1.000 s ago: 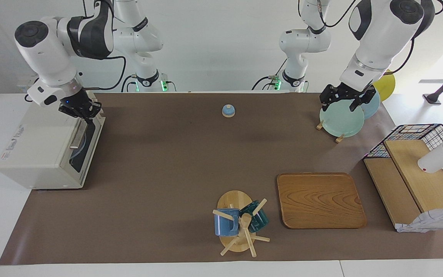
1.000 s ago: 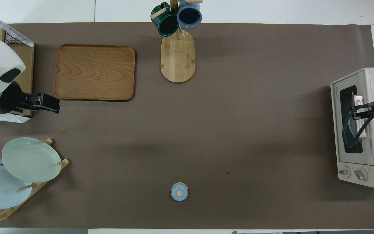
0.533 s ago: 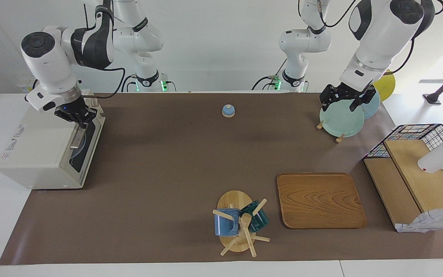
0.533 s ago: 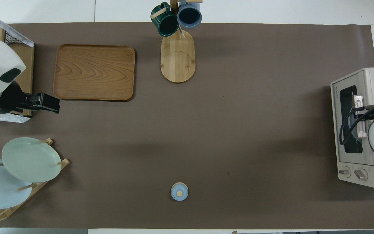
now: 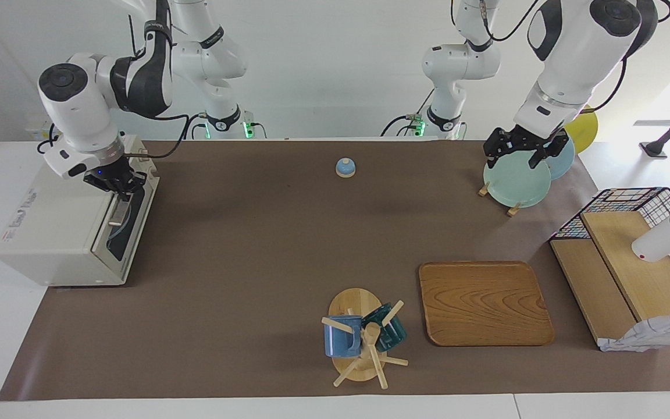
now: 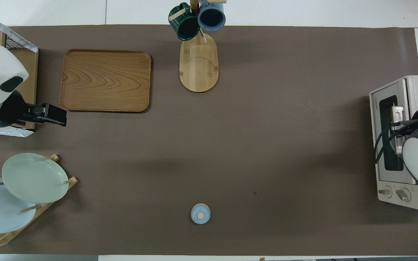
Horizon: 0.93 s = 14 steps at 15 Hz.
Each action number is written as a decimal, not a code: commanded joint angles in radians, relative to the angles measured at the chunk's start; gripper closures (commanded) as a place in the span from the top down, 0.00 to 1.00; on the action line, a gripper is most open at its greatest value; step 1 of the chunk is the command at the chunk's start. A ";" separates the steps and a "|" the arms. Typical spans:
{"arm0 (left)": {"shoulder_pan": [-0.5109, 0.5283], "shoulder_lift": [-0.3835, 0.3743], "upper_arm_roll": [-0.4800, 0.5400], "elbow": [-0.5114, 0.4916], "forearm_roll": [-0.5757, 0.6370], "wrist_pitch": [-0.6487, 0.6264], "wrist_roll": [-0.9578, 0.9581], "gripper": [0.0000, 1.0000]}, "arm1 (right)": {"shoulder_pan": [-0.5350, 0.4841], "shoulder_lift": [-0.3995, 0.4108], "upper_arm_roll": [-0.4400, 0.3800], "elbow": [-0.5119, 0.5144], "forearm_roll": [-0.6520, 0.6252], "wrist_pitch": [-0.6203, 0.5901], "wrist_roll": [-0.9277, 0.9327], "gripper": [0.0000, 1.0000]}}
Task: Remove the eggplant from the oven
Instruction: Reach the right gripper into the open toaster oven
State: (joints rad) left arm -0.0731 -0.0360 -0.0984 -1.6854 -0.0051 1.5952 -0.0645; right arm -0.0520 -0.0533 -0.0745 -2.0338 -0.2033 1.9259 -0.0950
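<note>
The cream-white oven (image 5: 50, 233) stands at the right arm's end of the table, its dark glass door facing the table's middle; it also shows in the overhead view (image 6: 412, 87). My right gripper (image 5: 120, 189) is down on the metal bar handle (image 5: 116, 216) at the door's top and looks shut on it. In the overhead view the right arm hides that gripper, and part of the handle (image 6: 397, 119) shows. The eggplant is hidden. My left gripper (image 5: 522, 156) is open and empty, and waits in the air near the plate rack.
A plate rack with pale green and blue plates (image 5: 515, 183) stands near the left arm's base. A small blue bell (image 5: 345, 167), a wooden tray (image 5: 483, 302), a mug tree with two mugs (image 5: 364, 337) and a wire basket on a wooden shelf (image 5: 631, 256) are on the table.
My right gripper has moved a little lower at the oven's door handle. The handle has shifted slightly away from the oven body. The left arm has not moved.
</note>
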 commanded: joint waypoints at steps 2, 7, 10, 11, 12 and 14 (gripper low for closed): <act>0.003 -0.015 0.003 -0.011 -0.010 0.000 0.002 1.00 | 0.023 0.041 0.005 -0.078 0.001 0.137 -0.002 0.00; 0.003 -0.013 0.003 -0.011 -0.010 0.000 0.002 1.00 | 0.075 0.093 0.009 -0.146 0.001 0.304 0.061 0.00; 0.003 -0.013 0.003 -0.011 -0.010 0.000 0.000 1.00 | 0.113 0.099 0.009 -0.204 0.002 0.384 0.115 0.00; 0.003 -0.013 0.003 -0.011 -0.010 0.000 0.002 1.00 | 0.118 0.114 0.009 -0.206 0.002 0.387 0.126 0.00; 0.003 -0.013 0.003 -0.011 -0.010 0.000 0.002 1.00 | 0.124 0.128 0.010 -0.207 0.008 0.404 0.135 0.00; 0.003 -0.015 0.003 -0.011 -0.010 0.000 0.000 1.00 | 0.130 0.150 0.010 -0.207 0.047 0.413 0.135 0.00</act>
State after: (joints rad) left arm -0.0731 -0.0360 -0.0984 -1.6854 -0.0051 1.5952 -0.0645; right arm 0.1032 0.0707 -0.0481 -2.2442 -0.1566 2.3080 0.0448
